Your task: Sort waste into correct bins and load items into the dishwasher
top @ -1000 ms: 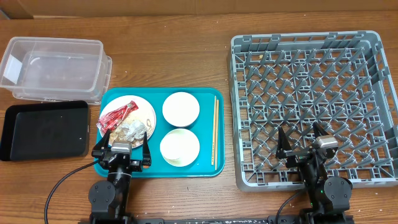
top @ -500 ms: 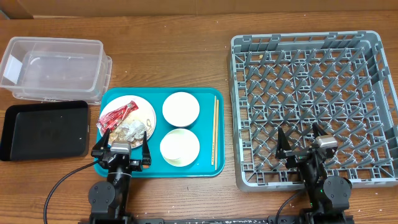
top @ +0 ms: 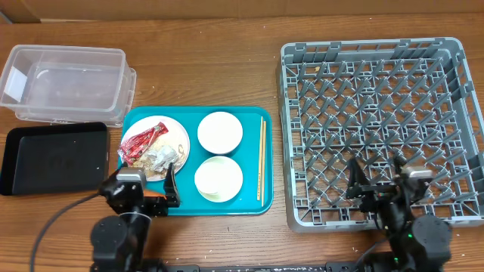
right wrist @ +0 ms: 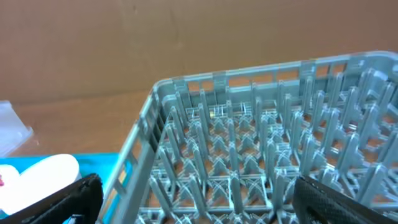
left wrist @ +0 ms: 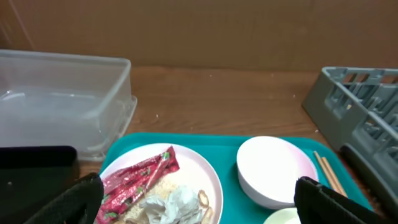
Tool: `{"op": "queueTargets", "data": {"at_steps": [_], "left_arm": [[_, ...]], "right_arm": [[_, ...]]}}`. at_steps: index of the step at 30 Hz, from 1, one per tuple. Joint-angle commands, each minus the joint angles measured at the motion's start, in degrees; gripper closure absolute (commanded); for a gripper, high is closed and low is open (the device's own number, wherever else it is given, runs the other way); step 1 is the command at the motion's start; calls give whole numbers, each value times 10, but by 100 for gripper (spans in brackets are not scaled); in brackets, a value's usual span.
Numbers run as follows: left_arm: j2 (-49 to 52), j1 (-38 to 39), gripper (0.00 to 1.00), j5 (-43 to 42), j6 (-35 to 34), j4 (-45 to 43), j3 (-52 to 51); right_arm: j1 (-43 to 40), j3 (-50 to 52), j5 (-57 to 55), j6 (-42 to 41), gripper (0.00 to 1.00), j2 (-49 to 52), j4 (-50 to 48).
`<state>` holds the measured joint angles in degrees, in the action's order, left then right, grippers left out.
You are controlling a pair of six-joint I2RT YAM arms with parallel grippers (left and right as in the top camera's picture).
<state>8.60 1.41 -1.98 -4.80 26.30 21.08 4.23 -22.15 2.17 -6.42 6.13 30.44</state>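
Left gripper and right gripper both gape empty; grabbing the red wrapper on the plate risks snagging tissue too.

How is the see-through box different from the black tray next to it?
The clear box is see-through; the black tray is dark and solid. The box looks deeper, the tray shallower. The box sits farther back on the table, the tray nearer the front. Both are rectangular, with rounded corners, and hold nothing.

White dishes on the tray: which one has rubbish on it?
The flat plate at the left end: it holds a red wrapper and crumpled tissue, while both bowls look empty.
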Motion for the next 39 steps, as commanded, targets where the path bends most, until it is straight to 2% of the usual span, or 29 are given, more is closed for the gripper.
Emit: {"op": "queueTargets", "data": {"at_steps": [1,6,12,16,21,25,33,39], "left_arm": [[73,-4,0,-6,-14,41,90],[221,-4,0,-11,-8,156,233],[404,-4,0,-11,-8,346,426],[486,-4,0,0,-3,415,500],[554,-4,0,-41,-6,418,504],[600,-4,0,-41,-9,418,504],[727,-4,0,21,-147,426,503],[814,-4,0,62,-186,408,503]], "right_arm": [[3,-82,-10,-13,0,56,35],[3,-209,-10,-13,0,178,122],[3,-379,-8,-13,0,340,290],[3,-454,-7,-10,0,421,378],[3,-462,-6,-10,0,473,402],[3,-462,-19,-9,0,495,402],[3,-462,-41,-9,0,518,408],[3,-462,-41,-9,0,519,408]]}}
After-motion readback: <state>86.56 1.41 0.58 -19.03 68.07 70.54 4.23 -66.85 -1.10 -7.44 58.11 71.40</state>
